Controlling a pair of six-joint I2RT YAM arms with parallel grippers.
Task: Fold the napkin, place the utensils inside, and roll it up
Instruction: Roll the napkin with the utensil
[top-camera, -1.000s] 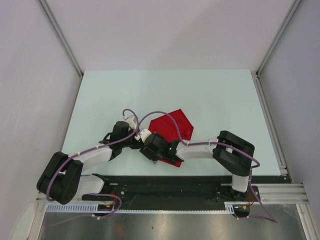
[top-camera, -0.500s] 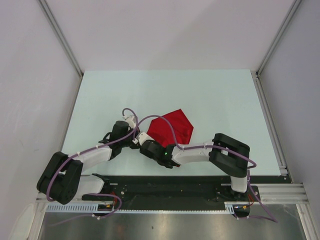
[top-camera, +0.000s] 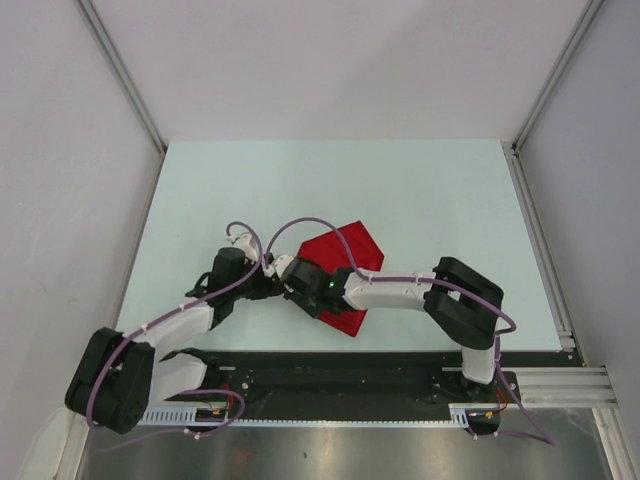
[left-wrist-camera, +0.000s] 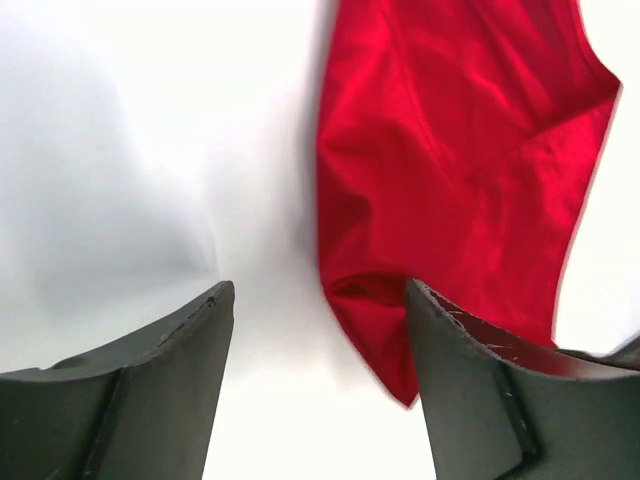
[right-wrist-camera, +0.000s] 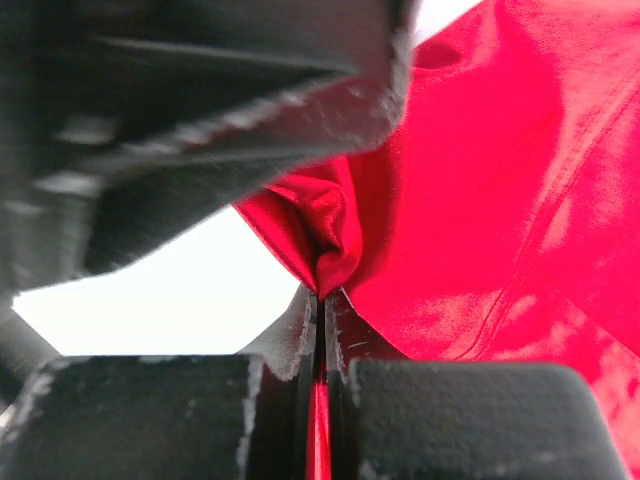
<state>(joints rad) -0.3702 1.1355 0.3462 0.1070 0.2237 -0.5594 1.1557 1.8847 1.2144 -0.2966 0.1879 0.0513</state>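
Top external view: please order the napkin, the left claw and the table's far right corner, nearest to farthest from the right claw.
1. napkin: pinched in the right claw itself.
2. left claw: open, close beside it on the left.
3. table's far right corner: far off, top right.

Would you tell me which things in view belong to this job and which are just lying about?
Job: napkin; right gripper, shut on its edge; left gripper, open.
Just there: table; base rail. No utensils visible.

You can pass over the bare table (top-camera: 330, 180) in the upper half. In the lower middle, the left gripper (left-wrist-camera: 315, 310), right gripper (right-wrist-camera: 322, 300) and napkin (top-camera: 350, 250) block the way.
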